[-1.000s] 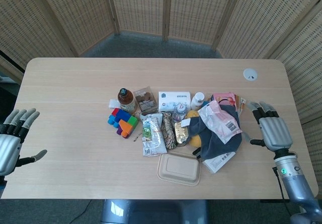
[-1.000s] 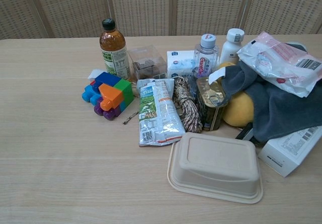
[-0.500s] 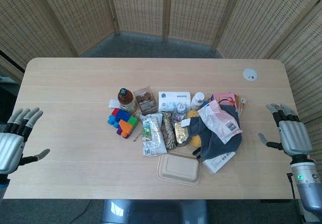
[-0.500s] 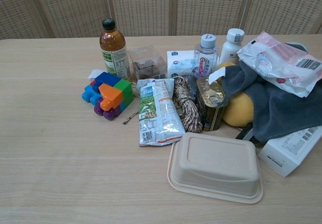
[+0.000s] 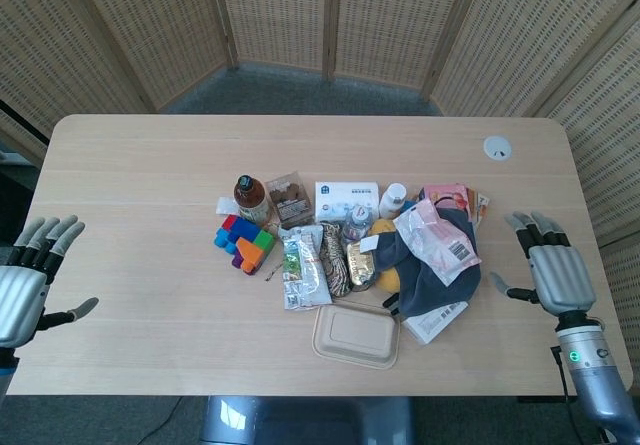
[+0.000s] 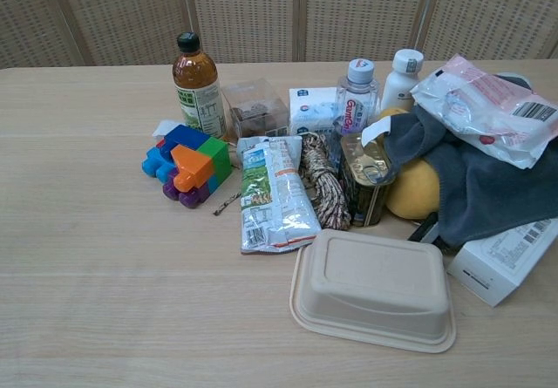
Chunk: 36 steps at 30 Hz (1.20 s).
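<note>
Grey towel (image 5: 440,270) lies nearest right hand (image 5: 557,275), fingers (image 5: 540,229) spread, empty.

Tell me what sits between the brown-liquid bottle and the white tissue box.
In both views, a clear plastic box with dark contents sits between the brown-liquid bottle and the white tissue box.

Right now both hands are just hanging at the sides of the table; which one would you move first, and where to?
Probably the right hand, eased inward toward the grey cloth. It hangs open and empty, and the clutter's edge lies closest to it. The left hand, also open, sits far from the toy blocks, with bare table between them.
</note>
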{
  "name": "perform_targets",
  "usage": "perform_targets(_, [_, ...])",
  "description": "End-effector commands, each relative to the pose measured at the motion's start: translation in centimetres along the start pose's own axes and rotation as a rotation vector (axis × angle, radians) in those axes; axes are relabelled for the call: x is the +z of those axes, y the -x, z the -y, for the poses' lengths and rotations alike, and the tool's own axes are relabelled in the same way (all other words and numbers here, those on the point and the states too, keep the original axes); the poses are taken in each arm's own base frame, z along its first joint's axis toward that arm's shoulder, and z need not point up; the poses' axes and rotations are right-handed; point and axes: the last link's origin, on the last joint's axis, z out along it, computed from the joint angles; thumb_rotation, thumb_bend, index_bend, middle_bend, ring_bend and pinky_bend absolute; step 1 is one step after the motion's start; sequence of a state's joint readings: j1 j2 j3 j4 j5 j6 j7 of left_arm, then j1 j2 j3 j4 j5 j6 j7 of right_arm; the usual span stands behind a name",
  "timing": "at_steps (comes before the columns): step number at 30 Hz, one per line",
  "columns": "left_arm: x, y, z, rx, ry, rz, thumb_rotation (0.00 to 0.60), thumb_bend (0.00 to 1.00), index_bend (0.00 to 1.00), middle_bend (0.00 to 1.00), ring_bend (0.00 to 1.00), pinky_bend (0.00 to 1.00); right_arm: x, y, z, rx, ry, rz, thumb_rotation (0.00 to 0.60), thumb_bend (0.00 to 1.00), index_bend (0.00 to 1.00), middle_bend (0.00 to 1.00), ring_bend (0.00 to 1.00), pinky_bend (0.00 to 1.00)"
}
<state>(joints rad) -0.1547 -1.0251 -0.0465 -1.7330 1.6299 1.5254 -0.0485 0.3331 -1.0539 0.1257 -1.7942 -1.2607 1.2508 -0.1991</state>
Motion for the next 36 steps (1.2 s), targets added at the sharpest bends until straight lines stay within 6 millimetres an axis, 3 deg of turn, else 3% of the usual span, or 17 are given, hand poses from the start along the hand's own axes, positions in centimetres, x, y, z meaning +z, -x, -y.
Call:
perform_targets(1, [0.0,0.1,0.1,-0.001,-0.002,0.002,0.6,0.14,0.0,0.0,0.0,0.0,0.4,0.8,1.5,-0.012,-0.04,0.016,0.411,0.26,0.0,0.0,0.0,0.0])
perform_targets(14, [-0.1,0.1,0.5,0.0,-0.013,0.007,0.6,0.13,0.0,0.0,0.0,0.0,2.4,3.5,5.0,-0.059,-0.079,0.033,0.381,0.12,0.0,0.0,0.0,0.0])
perform_targets(36, [-0.5,-0.3,1.1,-0.001,-0.031,0.003,0.6,0.13,0.0,0.0,0.0,0.0,5.5,6.2,5.9,-0.146,-0.052,0.019,0.376,0.12,0.0,0.0,0.0,0.0])
